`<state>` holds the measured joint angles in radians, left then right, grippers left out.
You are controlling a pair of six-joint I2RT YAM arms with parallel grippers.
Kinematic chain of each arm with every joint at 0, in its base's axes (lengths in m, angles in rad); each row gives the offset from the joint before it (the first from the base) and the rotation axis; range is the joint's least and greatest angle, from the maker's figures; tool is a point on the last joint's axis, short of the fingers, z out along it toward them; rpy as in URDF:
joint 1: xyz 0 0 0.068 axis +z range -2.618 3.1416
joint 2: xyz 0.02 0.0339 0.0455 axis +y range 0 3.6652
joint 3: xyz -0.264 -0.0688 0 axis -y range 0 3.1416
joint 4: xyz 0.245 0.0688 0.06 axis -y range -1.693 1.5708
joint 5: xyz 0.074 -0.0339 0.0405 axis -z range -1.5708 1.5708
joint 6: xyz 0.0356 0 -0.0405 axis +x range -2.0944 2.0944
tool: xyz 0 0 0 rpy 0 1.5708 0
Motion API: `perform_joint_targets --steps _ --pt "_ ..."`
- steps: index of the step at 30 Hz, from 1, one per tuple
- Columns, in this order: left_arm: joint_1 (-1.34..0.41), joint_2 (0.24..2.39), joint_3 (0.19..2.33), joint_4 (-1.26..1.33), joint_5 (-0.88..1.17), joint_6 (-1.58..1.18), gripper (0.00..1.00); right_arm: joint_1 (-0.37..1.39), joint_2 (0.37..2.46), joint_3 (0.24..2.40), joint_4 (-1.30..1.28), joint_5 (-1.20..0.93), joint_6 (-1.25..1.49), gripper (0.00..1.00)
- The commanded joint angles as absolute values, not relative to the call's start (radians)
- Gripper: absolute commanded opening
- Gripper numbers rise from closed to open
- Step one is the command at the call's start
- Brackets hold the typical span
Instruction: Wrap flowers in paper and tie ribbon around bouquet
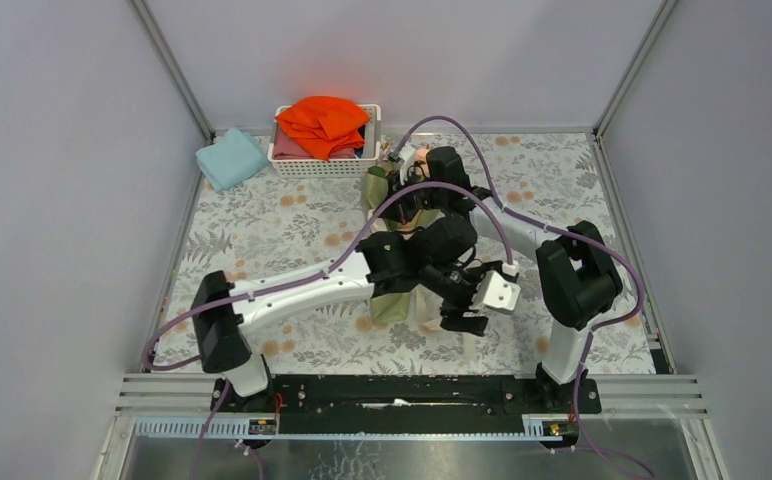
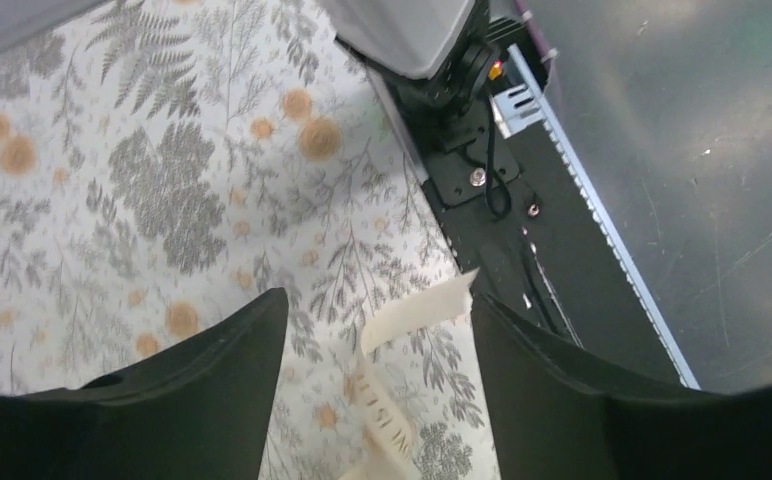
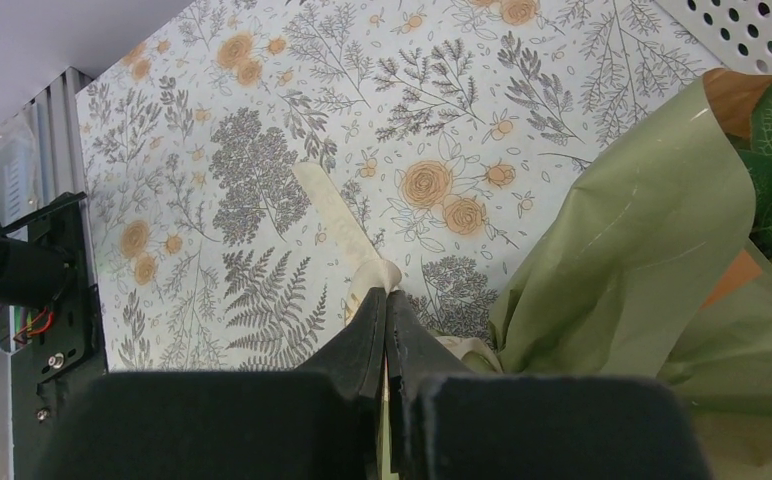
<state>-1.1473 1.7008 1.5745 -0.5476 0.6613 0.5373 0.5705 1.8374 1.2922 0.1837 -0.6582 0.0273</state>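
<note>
Left gripper point(image 2: 380, 302) gapes open around a loose ribbon point(image 2: 417, 308) end on the floral tablecloth point(image 3: 262, 170), right gripper point(image 3: 386, 300) pinched shut on the ribbon beside the olive-paper bouquet point(image 3: 622, 250): slack at the free end may let the wrap unfurl.

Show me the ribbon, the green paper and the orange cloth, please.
ribbon point(image 3: 340, 220): right wrist view, middle of the loose strip.
paper point(image 3: 622, 230): right wrist view, olive outer face.
orange cloth point(image 1: 324, 122): top view, its upper fold.
</note>
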Motion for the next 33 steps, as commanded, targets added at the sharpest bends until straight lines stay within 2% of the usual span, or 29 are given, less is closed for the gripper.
perform_joint_targets --steps 1,3,6,9,12,14,16,17,18,20,23,28,33 --pt "-1.089 1.556 1.519 -0.505 0.559 0.632 0.76 0.573 1.832 1.317 0.186 -0.703 0.005 0.0" --pt "-0.991 1.5 1.514 -0.533 0.579 0.58 0.77 0.573 1.83 1.317 0.182 -0.704 -0.026 0.0" --pt "-0.732 1.414 1.499 -0.576 0.697 0.439 0.77 0.574 1.821 1.312 0.179 -0.715 -0.052 0.0" --pt "-0.496 1.313 1.36 -0.574 0.808 0.392 0.7 0.574 1.816 1.306 0.181 -0.747 -0.105 0.0" --pt "-0.319 1.207 1.146 -0.627 0.902 0.635 0.51 0.573 1.808 1.302 0.173 -0.797 -0.191 0.0" --pt "-0.276 1.162 1.039 -0.757 0.933 0.926 0.48 0.575 1.797 1.295 0.157 -0.853 -0.278 0.0" --pt "-0.265 1.149 0.95 -0.7 0.947 1.008 0.54 0.574 1.78 1.274 0.154 -0.889 -0.364 0.0" --pt "-0.26 1.157 0.923 -0.615 0.963 0.956 0.65 0.574 1.774 1.265 0.155 -0.898 -0.398 0.0" --pt "-0.257 1.18 0.907 -0.504 0.978 0.885 0.72 0.576 1.771 1.26 0.155 -0.897 -0.425 0.0" --pt "-0.239 1.267 0.911 -0.343 1.036 0.738 0.8 0.578 1.773 1.262 0.134 -0.889 -0.474 0.0" --pt "-0.194 1.404 0.933 -0.247 1.134 0.715 0.84 0.579 1.776 1.279 0.076 -0.884 -0.553 0.0" --pt "-0.187 1.528 0.914 -0.129 1.15 0.834 0.86 0.58 1.774 1.285 0.074 -0.876 -0.577 0.0" --pt "-0.196 1.595 0.918 0.132 1.15 0.576 0.82 0.582 1.775 1.291 0.117 -0.862 -0.556 0.0"
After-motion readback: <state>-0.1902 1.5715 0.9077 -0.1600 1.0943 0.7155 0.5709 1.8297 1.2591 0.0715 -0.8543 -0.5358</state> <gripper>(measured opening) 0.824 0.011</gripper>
